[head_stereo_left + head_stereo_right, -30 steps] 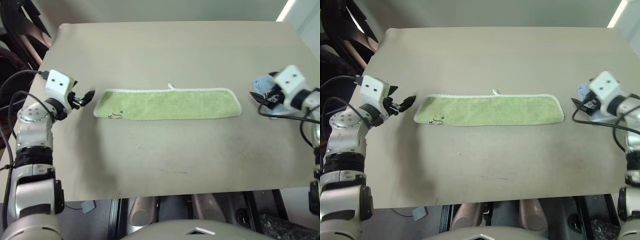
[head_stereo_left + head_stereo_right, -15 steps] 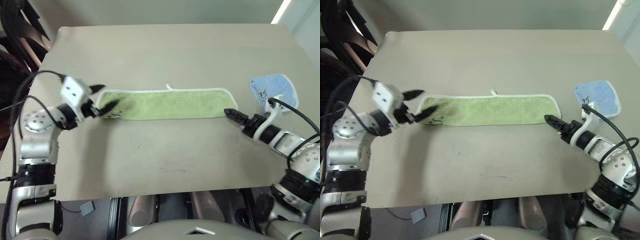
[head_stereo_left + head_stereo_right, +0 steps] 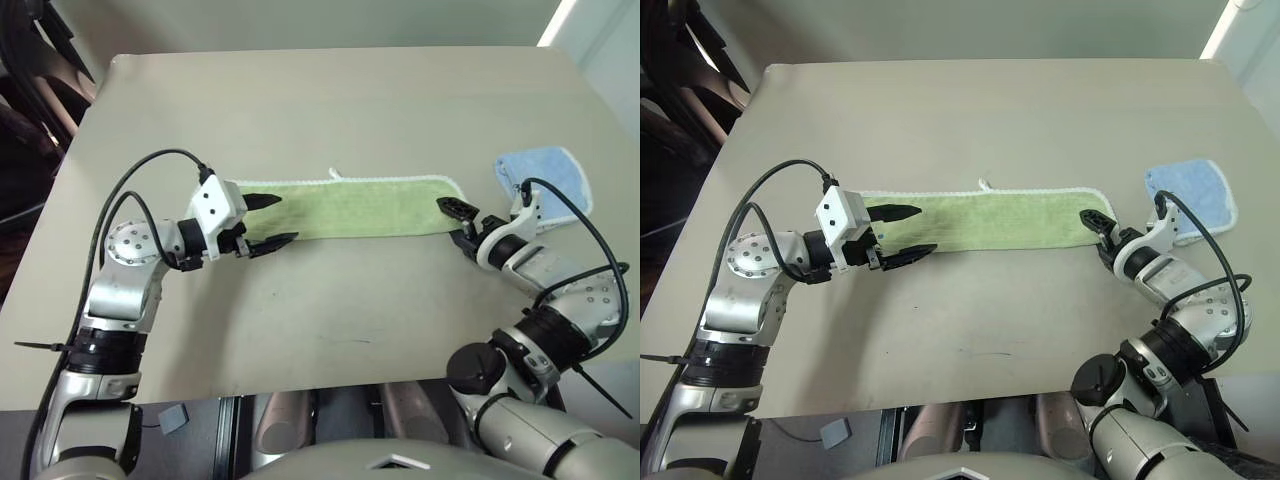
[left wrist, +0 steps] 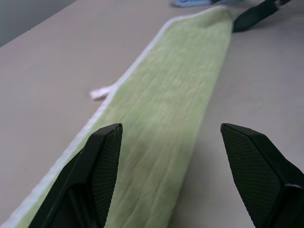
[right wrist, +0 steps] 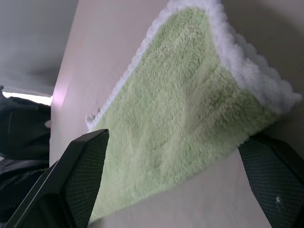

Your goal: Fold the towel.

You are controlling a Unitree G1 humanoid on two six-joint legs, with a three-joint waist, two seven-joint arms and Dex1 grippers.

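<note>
Towel [image 3: 350,207] lies flat in a long strip on the table [image 3: 330,100], left gripper [image 3: 270,221] and right gripper [image 3: 458,222] spread wide at opposite ends, apparently staging an end-to-end fold.

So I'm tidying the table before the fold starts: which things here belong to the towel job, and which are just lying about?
Part of the job:
- green towel, lying flat in a long strip
- left hand, open over its one end
- right hand, open at its other end

Just lying about:
- small blue towel, beyond the right hand
- table itself
</note>
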